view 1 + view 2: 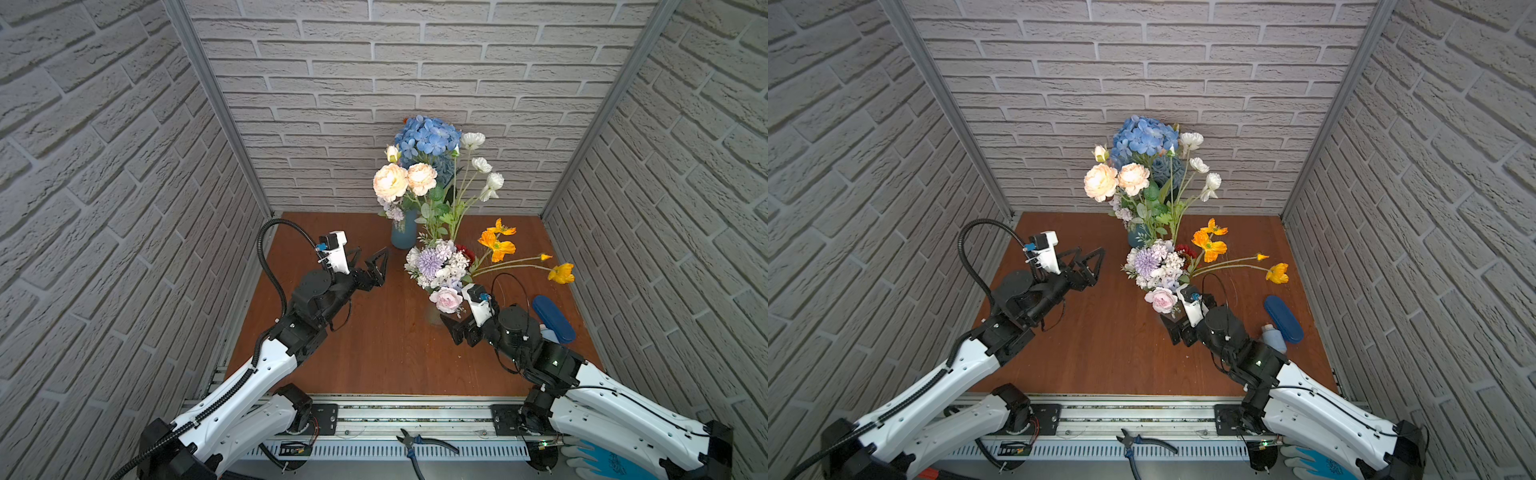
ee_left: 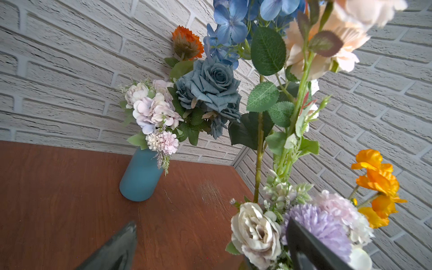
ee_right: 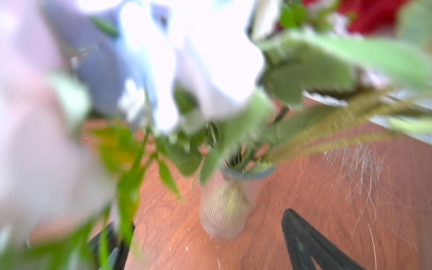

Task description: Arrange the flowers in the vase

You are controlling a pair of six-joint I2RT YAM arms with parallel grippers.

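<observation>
Two vases on the tabletop (image 1: 374, 357). At the back, blue vase (image 1: 404, 235) with blue roses (image 2: 210, 88), pale bunch (image 2: 154, 109) and orange daisy (image 2: 187, 44). Nearer, ribbed glass vase (image 3: 224, 210) crowded with lilac bunch (image 1: 436, 266), poppies (image 1: 496, 245), tall peach blooms (image 1: 390, 183) and hydrangea (image 1: 428, 135). Beside it, blue case (image 1: 552, 318) and small bottle (image 1: 1273, 337).

Left tool (image 1: 372, 254) raised over bare wood, released, empty, aimed at the lilac bunch. Right tool (image 1: 457, 328) raised beside the glass vase, under overhanging blooms, with jaws wide apart and nothing between.

Right wrist view mostly blurred petals and leaves.
</observation>
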